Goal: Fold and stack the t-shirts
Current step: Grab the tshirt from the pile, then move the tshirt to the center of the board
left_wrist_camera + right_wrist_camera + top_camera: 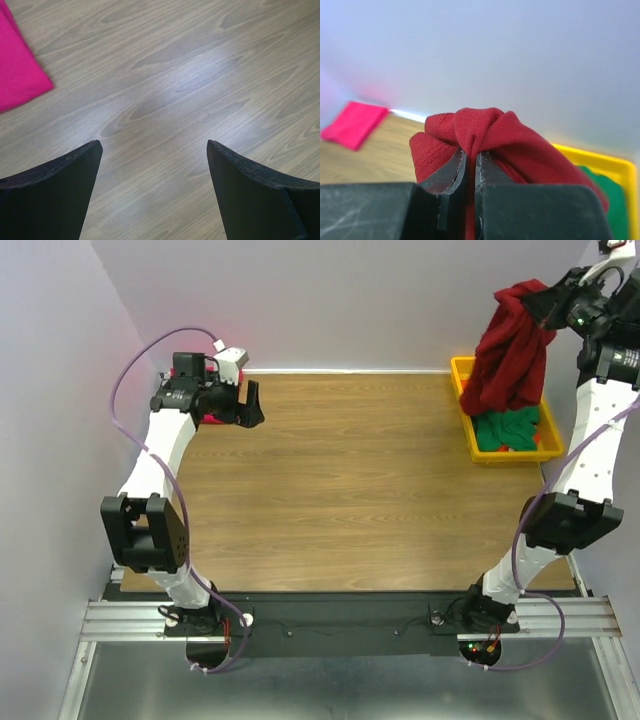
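Observation:
My right gripper [532,300] is raised high at the back right and shut on the dark red t-shirt [512,348], which hangs bunched down into the yellow bin. In the right wrist view the red cloth [485,135] is pinched between my jaws [471,157]. The green t-shirt [507,430] lies crumpled in the bin; it also shows in the right wrist view [610,200]. The pink t-shirt [17,65] lies folded at the back left, mostly hidden under my left arm from above [210,420]; the right wrist view shows it too [352,122]. My left gripper [155,150] is open and empty over bare wood [250,405].
The yellow plastic bin [466,425] stands at the back right corner of the wooden table [350,500]. A wall runs along the table's far edge. A black strip and metal rails with both arm bases lie at the near edge.

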You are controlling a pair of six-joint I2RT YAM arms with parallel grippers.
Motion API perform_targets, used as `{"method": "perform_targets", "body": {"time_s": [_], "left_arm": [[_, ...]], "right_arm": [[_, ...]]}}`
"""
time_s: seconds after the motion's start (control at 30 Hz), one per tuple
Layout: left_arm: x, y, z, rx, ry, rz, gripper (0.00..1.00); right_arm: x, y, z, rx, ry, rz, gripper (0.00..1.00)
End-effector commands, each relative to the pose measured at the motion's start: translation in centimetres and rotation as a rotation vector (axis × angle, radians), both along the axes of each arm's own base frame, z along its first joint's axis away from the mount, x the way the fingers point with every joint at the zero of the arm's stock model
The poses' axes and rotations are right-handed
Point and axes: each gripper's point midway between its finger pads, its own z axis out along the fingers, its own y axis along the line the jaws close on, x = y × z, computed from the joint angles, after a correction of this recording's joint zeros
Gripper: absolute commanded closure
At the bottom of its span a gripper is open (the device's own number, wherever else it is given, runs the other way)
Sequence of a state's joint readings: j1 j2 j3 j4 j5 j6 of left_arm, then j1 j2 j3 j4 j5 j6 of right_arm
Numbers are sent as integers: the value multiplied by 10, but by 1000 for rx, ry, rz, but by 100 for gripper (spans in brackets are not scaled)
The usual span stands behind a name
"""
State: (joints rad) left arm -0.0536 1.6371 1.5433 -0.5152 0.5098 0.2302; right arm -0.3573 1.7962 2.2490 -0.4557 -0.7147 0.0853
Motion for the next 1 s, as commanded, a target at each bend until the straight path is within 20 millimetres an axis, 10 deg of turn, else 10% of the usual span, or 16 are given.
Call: {"method": "perform_targets", "body": {"time_s": [0.0,0.17,0.33,0.4,0.5,0.7,0.97], "left_arm": [[-12,0,51,-65,-132,-23,2],[-21,12,68,-88,-171,-12,2],[-36,17,73,-93,-212,-29,2],[-43,16,71,-87,-223,-47,1],[-52,11,67,-91,-232,-95,1],[-59,7,31,23,-221,-163,1],[-63,-47,-51,179,-79,-349,12]], "right_arm": [[-37,78,55,19,-125,216,99],[-77,143,72,51,-150,332,99],[-90,187,8,139,43,440,98],[-86,182,-28,196,148,374,49],[-76,159,-67,197,215,230,8],[-77,147,-158,125,384,164,9],[-105,159,-290,84,663,277,21]]}}
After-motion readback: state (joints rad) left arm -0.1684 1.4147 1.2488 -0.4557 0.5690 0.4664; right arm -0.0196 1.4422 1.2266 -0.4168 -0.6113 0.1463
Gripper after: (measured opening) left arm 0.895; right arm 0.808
